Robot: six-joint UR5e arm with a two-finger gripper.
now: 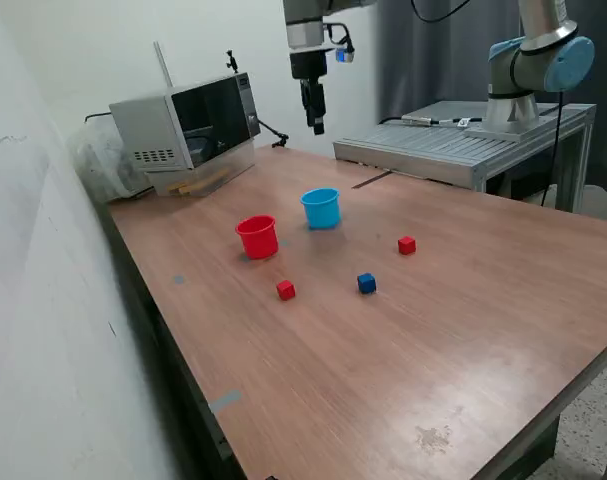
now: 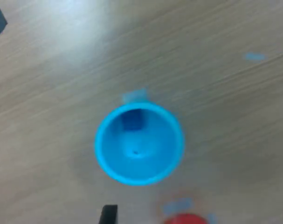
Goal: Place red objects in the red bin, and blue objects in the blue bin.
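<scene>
In the exterior view the end effector (image 1: 316,124) hangs high above the blue bin (image 1: 322,208), carrying nothing, though whether its fingers are parted I cannot tell; the red bin (image 1: 257,237) stands just beside the blue one, and two red cubes (image 1: 285,290) (image 1: 407,245) and a blue cube (image 1: 367,284) lie apart on the tabletop (image 1: 463,330). The wrist view looks straight down into the blue bin (image 2: 139,143), where another blue cube (image 2: 132,121) rests against the inner wall.

One camera stands off to the side, up high, and looks down across the whole tabletop (image 1: 403,360) from far away. The other sits on my wrist and looks straight down, close over the blue cup (image 2: 139,143). Both see that blue cup (image 1: 321,208) and the red cup (image 1: 257,237) (image 2: 186,218) just beside it.
</scene>
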